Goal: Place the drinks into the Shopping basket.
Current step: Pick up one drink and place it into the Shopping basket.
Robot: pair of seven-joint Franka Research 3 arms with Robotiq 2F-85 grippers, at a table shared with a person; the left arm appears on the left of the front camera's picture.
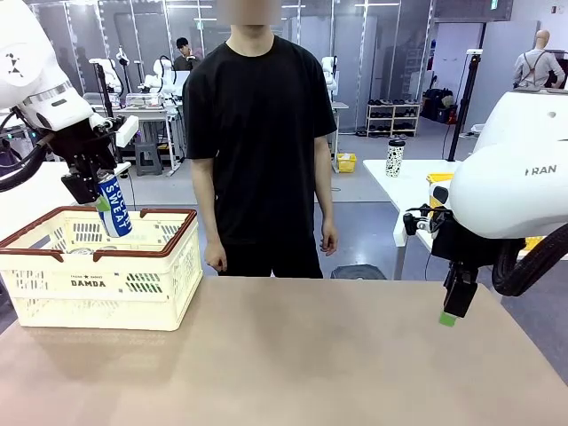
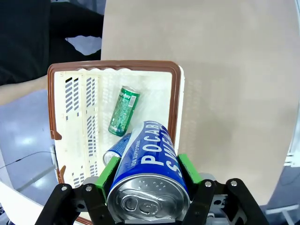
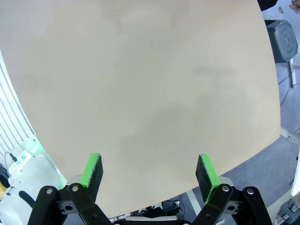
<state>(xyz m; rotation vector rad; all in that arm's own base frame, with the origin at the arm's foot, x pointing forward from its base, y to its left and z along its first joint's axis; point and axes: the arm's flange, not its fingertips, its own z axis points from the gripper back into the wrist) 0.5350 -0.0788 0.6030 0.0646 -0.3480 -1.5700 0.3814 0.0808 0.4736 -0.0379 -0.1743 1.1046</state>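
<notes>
Left claw (image 1: 99, 197) pinches a blue can (image 1: 114, 205), tilted, directly above the basket (image 1: 106, 297) at far left; right claw (image 3: 149, 173) hangs spread.

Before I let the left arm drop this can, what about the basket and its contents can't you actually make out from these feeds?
- Second blue can in the Shopping basket, left wrist view: mostly hidden behind the held blue can; label unreadable.
- Basket's near end, left wrist view: covered by the left gripper.
- Basket floor, front view: hidden by the lattice wall.
- Green can print: too small.
</notes>
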